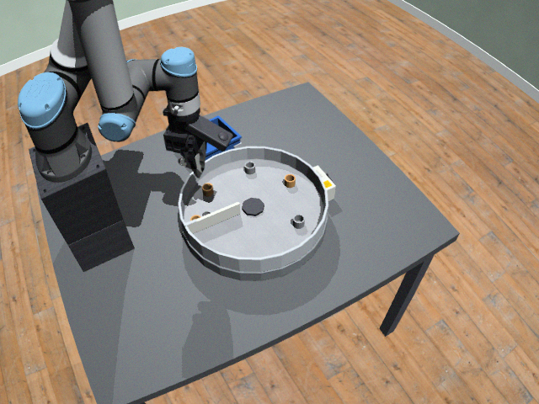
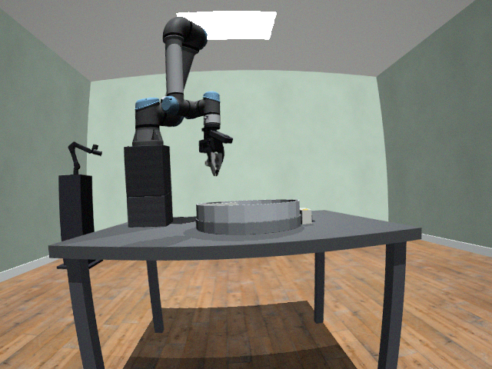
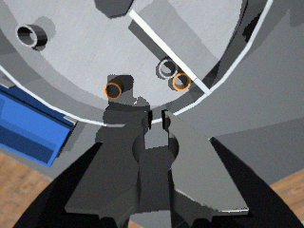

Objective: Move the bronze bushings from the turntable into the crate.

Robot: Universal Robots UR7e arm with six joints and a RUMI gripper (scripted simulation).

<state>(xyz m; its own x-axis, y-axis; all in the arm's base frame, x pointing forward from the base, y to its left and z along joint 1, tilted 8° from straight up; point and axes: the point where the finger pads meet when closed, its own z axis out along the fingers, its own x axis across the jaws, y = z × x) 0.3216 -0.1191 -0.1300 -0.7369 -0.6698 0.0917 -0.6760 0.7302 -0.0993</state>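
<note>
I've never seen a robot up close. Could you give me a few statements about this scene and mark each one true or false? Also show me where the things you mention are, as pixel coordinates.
1. The end effector (image 1: 199, 172) (image 2: 215, 174) (image 3: 157, 111) is holding a bushing. False: nothing is between its fingers.
2. The crate (image 1: 237, 138) (image 3: 35, 125) is blue. True.
3. Three bronze bushings (image 1: 207, 189) (image 1: 290, 180) (image 3: 113, 90) are on the turntable (image 1: 261, 252) (image 2: 248, 222) (image 3: 76, 62). True.
4. The pale divider (image 1: 214, 217) (image 3: 163, 47) is outside the turntable's wall. False: it stands inside.
5. The dark hub (image 1: 253, 206) (image 3: 113, 6) sits at the turntable's rim. False: it is in the middle.
</note>
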